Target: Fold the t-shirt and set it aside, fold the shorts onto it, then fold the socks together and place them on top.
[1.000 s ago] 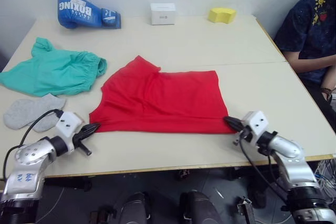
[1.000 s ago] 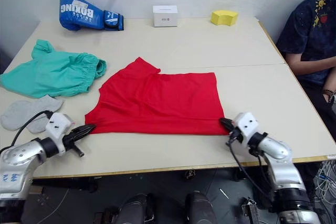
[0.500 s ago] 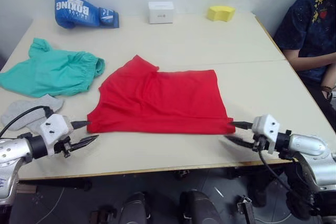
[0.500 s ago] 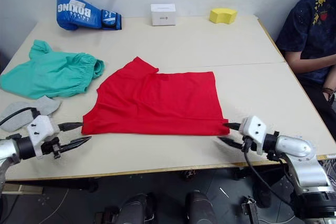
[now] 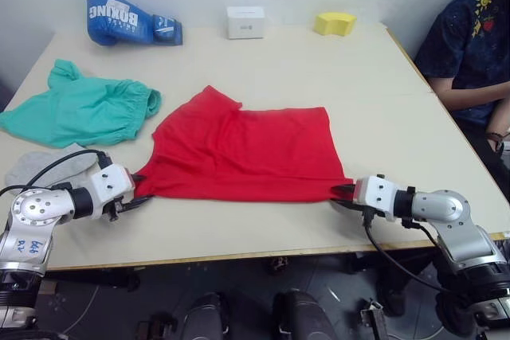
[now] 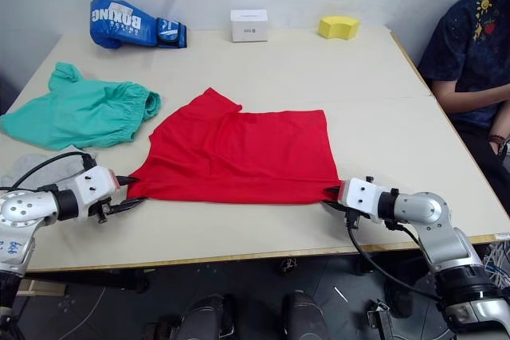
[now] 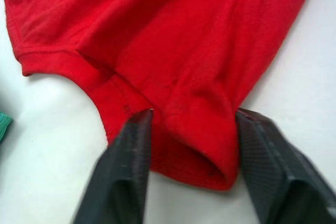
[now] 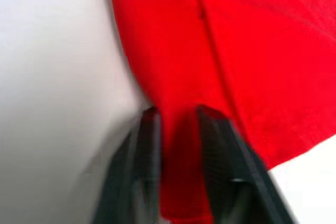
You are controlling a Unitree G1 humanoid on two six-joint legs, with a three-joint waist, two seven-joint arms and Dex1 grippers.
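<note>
**Take both near corners of the t-shirt before you pull**

The red t-shirt (image 5: 247,153) lies flat in the middle of the table (image 5: 319,69), already folded once. Your left gripper (image 7: 189,150) has its fingers apart around the near left corner. Your right gripper (image 8: 176,129) has its fingers nearly together, with the near right corner between them. Close both firmly on all layers, then draw the shirt evenly toward you. The shorts (image 5: 80,109) and socks (image 5: 52,169) wait at your left.

left gripper (image 7: 191,124) low, fingers spread, right gripper (image 8: 176,116) low, seemingly nearly closed, arms extended forward
</note>
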